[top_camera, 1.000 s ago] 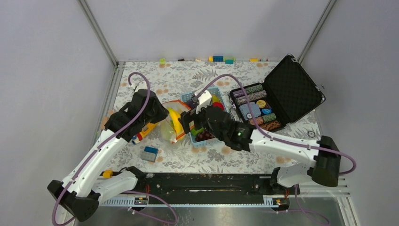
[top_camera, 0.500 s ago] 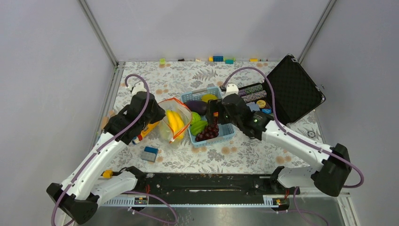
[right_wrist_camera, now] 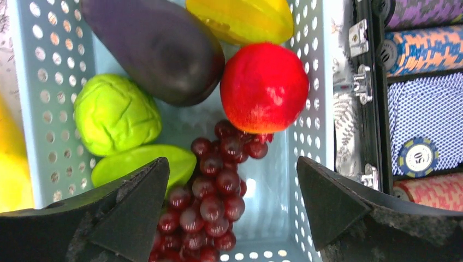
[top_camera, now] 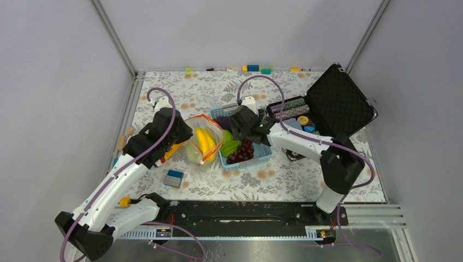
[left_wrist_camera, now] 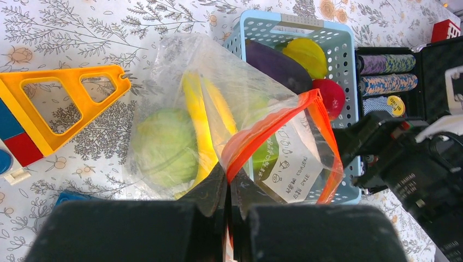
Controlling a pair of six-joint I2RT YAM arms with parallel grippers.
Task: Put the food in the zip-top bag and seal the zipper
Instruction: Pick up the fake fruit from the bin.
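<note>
My left gripper (left_wrist_camera: 228, 183) is shut on the orange-red zipper (left_wrist_camera: 273, 120) and holds the mouth of the clear zip-top bag (left_wrist_camera: 180, 82) open; it also shows in the top view (top_camera: 184, 132). In the bag lie a yellow banana (left_wrist_camera: 199, 120) and a pale green cabbage head (left_wrist_camera: 164, 147). My right gripper (right_wrist_camera: 232, 202) is open and empty above the blue basket (right_wrist_camera: 24, 98), over the dark grapes (right_wrist_camera: 213, 207). The basket also holds a red apple (right_wrist_camera: 265, 87), a purple eggplant (right_wrist_camera: 155, 49), a yellow piece (right_wrist_camera: 240, 19) and two green pieces (right_wrist_camera: 114, 114).
An open black case of poker chips (top_camera: 327, 114) stands right of the basket (top_camera: 265, 155). A yellow triangle toy (left_wrist_camera: 60, 103) lies left of the bag. A blue block (top_camera: 174, 178) lies in front. Small blocks (top_camera: 253, 68) line the far edge.
My right gripper drew back from the bag side, swung right, then settled over the basket. The left gripper has kept its hold on the zipper and shifted only slightly.
</note>
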